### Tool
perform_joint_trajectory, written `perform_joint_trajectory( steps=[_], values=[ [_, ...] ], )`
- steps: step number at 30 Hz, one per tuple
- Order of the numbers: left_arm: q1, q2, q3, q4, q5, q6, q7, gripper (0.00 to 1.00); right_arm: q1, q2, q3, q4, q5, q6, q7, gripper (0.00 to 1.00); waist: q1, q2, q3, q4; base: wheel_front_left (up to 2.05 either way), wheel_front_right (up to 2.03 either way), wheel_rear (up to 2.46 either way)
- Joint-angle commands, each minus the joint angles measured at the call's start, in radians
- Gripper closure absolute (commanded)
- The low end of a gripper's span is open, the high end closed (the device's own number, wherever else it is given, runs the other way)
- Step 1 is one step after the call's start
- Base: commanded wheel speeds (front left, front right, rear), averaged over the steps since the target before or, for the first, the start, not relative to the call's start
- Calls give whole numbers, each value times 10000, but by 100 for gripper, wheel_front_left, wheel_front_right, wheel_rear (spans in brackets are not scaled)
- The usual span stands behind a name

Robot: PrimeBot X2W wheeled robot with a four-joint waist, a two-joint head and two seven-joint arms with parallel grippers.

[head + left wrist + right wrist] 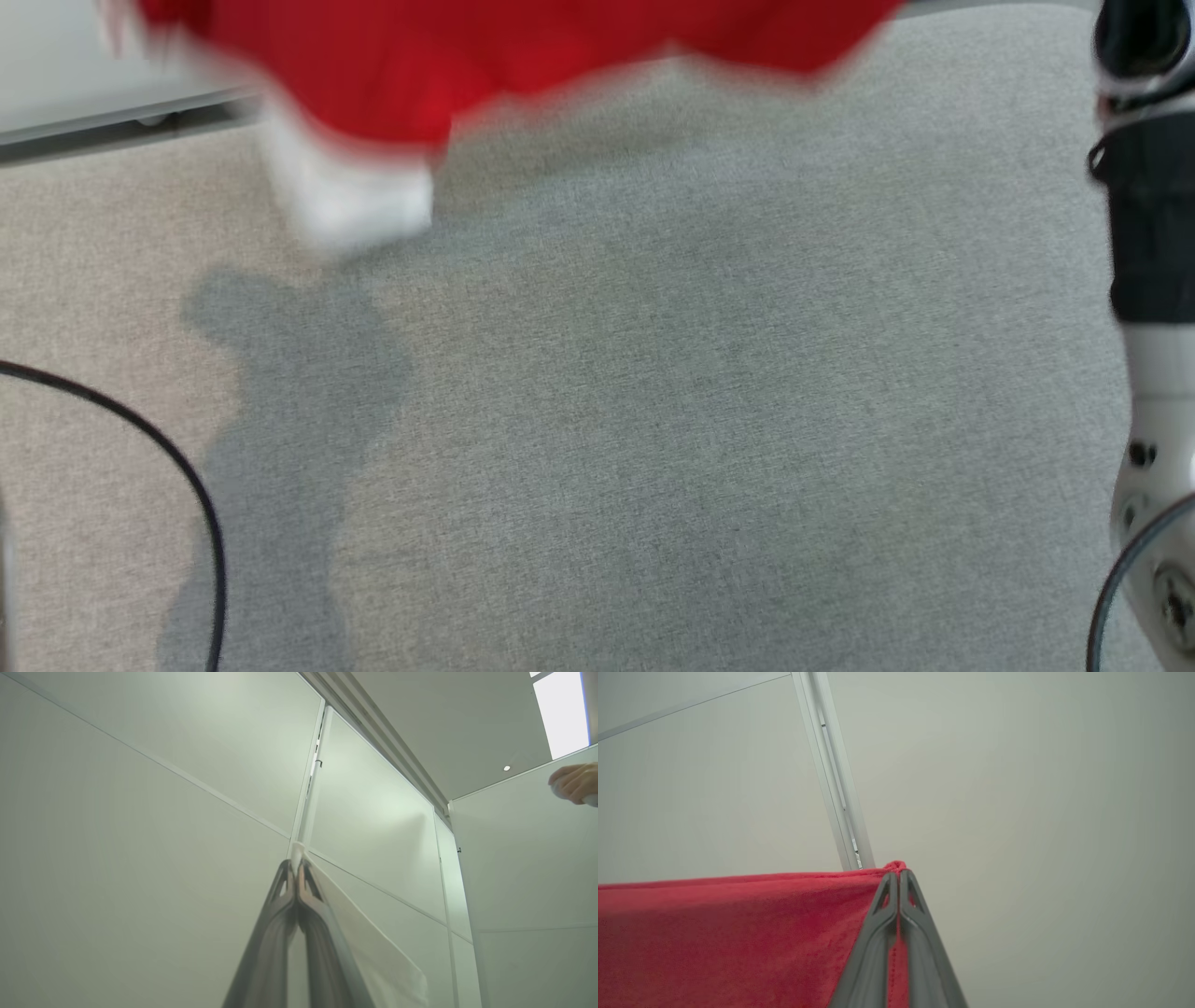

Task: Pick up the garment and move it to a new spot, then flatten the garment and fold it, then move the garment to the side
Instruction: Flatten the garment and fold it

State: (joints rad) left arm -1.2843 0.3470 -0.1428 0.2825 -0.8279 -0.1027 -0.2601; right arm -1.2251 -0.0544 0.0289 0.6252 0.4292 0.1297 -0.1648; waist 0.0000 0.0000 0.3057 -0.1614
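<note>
Right gripper (899,873) is clamped, jaws together, on the top edge of the red garment (728,933), with a small fold of cloth poking out above the tips; the fabric runs away from it as a taut, level edge. Its partner, the left gripper (295,863), is likewise pressed closed, a scrap of white cloth pinched at its tips and a pale sheet falling away beside the fingers; I judge this to be the garment's white trim (359,201), though the wrist view alone cannot confirm it. In the head view the garment hangs blurred along the top of the frame, raised above the grey surface (700,420) and well apart from it, its shadow lying below; a black cable (177,467) curves at the lower left, and a person's hand (573,784) shows at the edge of the left wrist view. By my reading the pick-up is done and the carry to a new spot is in hand; laying down, flattening, folding and the move to the side are all left.
</note>
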Motion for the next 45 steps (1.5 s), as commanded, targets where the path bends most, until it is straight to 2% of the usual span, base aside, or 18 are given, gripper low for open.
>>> perform_joint_trajectory(
  steps=[1,4,10,12,17,25,29,32,35,38,40,41,43,45],
  values=[
    [-238,-130,406,-261,208,-89,-60,100,-177,13,-75,217,-124,19,-336,100,0,0,93,-25,0,0,0],
    [-13,-840,773,-879,603,-283,-36,100,-601,-11,-121,903,-350,15,-832,100,0,0,104,168,0,0,0],
    [1883,-725,-686,-1184,61,-269,-40,100,-153,-202,761,2581,-425,16,-769,100,0,0,395,536,0,0,0],
    [2618,-725,-819,-1006,103,-272,-43,100,94,-270,1126,3157,-375,16,-604,100,0,0,549,633,0,0,0],
    [4411,-1149,-833,-450,322,-274,-44,100,704,-251,1938,4345,-359,16,-511,100,0,0,873,816,0,0,0],
    [6220,-1722,-874,-164,1,-276,-44,100,1329,-294,2635,5230,157,15,-474,100,0,0,873,1060,0,0,0],
    [6701,-1692,-1042,38,-163,-276,-45,100,1483,-420,2927,5371,468,15,-366,100,0,0,699,1132,0,0,0],
    [7390,-1741,-1196,135,-71,-277,-43,100,1942,-330,3781,5112,759,18,341,100,0,0,201,1192,0,0,0],
    [8295,-1486,-1887,278,-196,-275,-45,100,2731,-954,4668,4650,1067,9,803,100,0,0,-474,1210,0,0,0],
    [9292,-1201,-2340,203,-470,-277,-47,100,3631,-1303,5484,3985,1497,12,1125,100,0,0,-1149,1201,0,0,0],
    [10044,-1003,-2671,-22,-769,-277,-45,100,4196,-1758,5794,3500,1933,13,1196,100,0,0,-1537,1249,0,0,0],
    [10044,-1003,-2671,-22,-769,-277,-45,100,4196,-1758,5794,3500,1933,13,1196,100,0,0,-1537,1249,0,0,0],
    [10626,-820,-2927,-389,-1230,-277,-45,100,4743,-2407,6001,3233,2166,9,1196,100,0,0,-1869,1382,0,0,0],
    [11112,-540,-3302,-747,-1769,-276,-36,100,5281,-2742,6164,3035,2356,10,1303,100,0,0,-2146,1522,0,0,0]
  ],
)
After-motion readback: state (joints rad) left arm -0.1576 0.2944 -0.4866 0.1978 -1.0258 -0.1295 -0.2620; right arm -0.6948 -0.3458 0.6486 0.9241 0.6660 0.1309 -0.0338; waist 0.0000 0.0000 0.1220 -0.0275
